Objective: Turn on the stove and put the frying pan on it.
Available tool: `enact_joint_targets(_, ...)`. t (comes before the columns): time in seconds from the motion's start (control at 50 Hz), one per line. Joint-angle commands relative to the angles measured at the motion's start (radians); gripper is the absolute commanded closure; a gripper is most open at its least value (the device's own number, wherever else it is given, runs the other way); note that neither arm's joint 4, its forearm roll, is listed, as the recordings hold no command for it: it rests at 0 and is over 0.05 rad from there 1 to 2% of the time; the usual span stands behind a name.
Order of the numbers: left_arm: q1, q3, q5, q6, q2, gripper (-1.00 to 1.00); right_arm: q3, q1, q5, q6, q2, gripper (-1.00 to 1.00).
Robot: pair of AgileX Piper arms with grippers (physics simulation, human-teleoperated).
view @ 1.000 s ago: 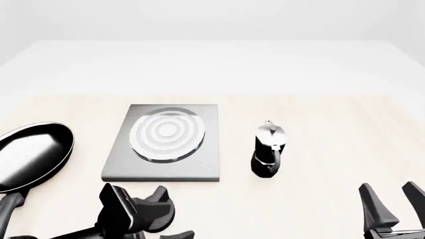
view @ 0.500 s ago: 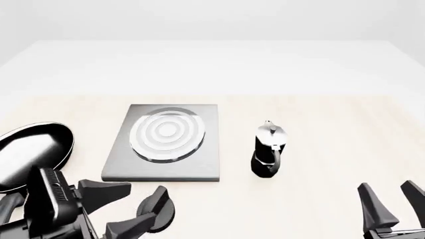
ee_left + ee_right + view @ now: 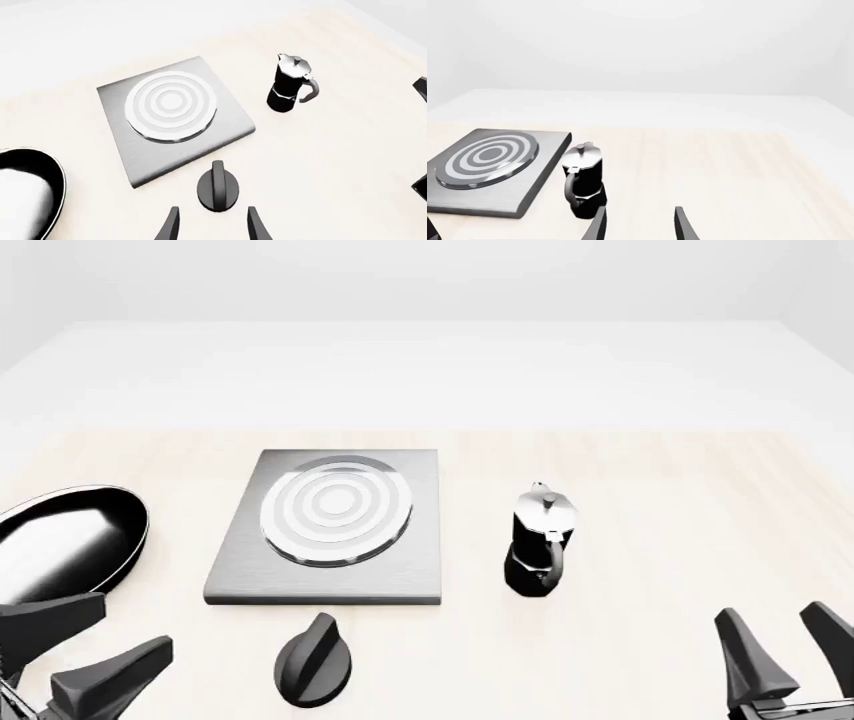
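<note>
The stove (image 3: pixel 400 570) is a grey slab with silver burner rings (image 3: pixel 334 508) at mid table; it also shows in the left wrist view (image 3: pixel 227 131) and the right wrist view (image 3: pixel 537 187). Its black oval knob (image 3: pixel 314 662) lies free just in front of it, and the left wrist view shows the knob (image 3: pixel 217 186) right ahead of the fingers. The frying pan (image 3: pixel 60 552) lies left of the stove, its handle partly hidden behind my left gripper (image 3: pixel 100 642), which is open and empty. My right gripper (image 3: pixel 790 642) is open and empty at the front right.
A black-and-silver moka pot (image 3: pixel 541 540) stands upright right of the stove, and shows in the left wrist view (image 3: pixel 290 86) and the right wrist view (image 3: pixel 584 177). Bare pale wood lies between the pot and my right gripper.
My left gripper has pulled away from the knob to the front left corner, leaving the knob in full view. The right gripper has barely moved.
</note>
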Motion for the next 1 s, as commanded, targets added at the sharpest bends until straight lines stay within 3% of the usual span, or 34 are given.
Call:
enact_joint_targets(0.02, 0.189, 0.006, 0.13, 0.047, -0.094, -1.0, 0.0, 0.012, 0.0, -0.002, 0.0, -1.0)
enact_joint_targets(0.46, 0.459, -0.031, 0.249, 0.128, -0.144, -1.0, 0.0, 0.028, 0.003, -0.006, 0.0, -1.0)
enact_joint_targets(0.6, 0.576, -0.003, 0.223, 0.178, -0.114, -1.0, 0.0, 0.028, 0.002, -0.002, 0.0, -1.0)
enact_joint_targets(0.8, 0.662, 0.047, 0.162, 0.171, -0.068, -1.0, 0.0, 0.036, 0.001, 0.0, 0.0, -1.0)
enact_joint_targets(1.0, 0.773, 0.095, 0.05, 0.217, 0.02, -1.0, -0.001, 0.042, -0.002, 0.0, 0.001, -1.0)
